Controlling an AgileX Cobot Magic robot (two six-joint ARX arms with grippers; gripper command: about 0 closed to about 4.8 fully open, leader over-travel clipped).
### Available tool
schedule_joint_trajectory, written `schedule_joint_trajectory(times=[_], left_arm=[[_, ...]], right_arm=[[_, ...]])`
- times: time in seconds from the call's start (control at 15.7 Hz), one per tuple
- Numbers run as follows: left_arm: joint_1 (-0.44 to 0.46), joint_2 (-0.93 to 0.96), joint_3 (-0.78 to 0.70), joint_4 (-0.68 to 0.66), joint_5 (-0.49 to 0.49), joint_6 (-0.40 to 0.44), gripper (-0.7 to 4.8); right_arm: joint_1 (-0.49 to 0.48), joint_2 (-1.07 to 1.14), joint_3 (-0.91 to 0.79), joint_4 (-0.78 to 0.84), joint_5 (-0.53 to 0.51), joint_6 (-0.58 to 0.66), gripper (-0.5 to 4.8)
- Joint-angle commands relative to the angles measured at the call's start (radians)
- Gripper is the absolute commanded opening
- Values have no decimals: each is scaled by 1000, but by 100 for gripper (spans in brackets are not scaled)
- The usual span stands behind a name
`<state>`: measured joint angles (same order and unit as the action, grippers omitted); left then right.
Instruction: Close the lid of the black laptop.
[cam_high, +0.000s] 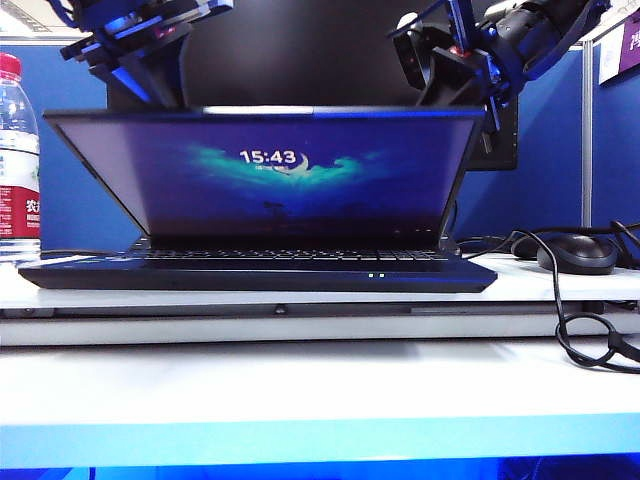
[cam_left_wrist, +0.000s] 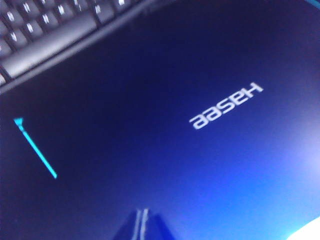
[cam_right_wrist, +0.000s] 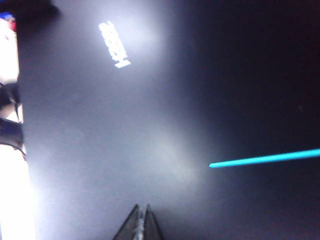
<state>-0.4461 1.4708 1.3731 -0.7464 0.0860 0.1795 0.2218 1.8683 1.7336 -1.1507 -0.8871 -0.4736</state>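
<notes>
A: Item one, the black laptop?
B: Centre of the exterior frame, base flat on the white surface, two small lights on its front edge. The lid leans forward over the keys, partly lowered, screen lit blue with a clock reading 15:43.

A: Left claw?
B: Upper left of the exterior frame, behind the lid's top edge; its tips are hidden there. The left wrist view alone shows its fingers pressed together to a point, holding nothing, on or just above the lid's dark back, near a white Hasee logo and a cyan stripe. A separate keyboard fills that view's upper left corner.

A: Right claw?
B: Upper right of the exterior frame, behind the lid's right corner. Its wrist view shows the tips likewise closed, empty, against the lid's back; contact cannot be told.

A: Sundries, exterior only?
B: Water bottle at the left edge; black mouse and cables at right; a dark monitor behind.
</notes>
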Motion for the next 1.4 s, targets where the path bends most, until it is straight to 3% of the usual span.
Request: schedule_joint_trajectory(times=[0.06,0.25,0.45,0.83,1.4], left_arm=[[1,2,-2,-1,4,-4,21],[1,9,-27,-2,3,-4,21],[1,10,-53,-2,4,-4,21],[1,27,-104,6,4,-3,21],[0,-11,-180,83,34,-29,19]], right_arm=[[16,-3,0,-43,31,-6,-1],[46,-2,-1,-58,130,-5,-1],[61,-2,-1,-63,132,-1,-1],[67,2,-5,-113,256,23,-1],[79,-32,-76,-75,257,43,-1]])
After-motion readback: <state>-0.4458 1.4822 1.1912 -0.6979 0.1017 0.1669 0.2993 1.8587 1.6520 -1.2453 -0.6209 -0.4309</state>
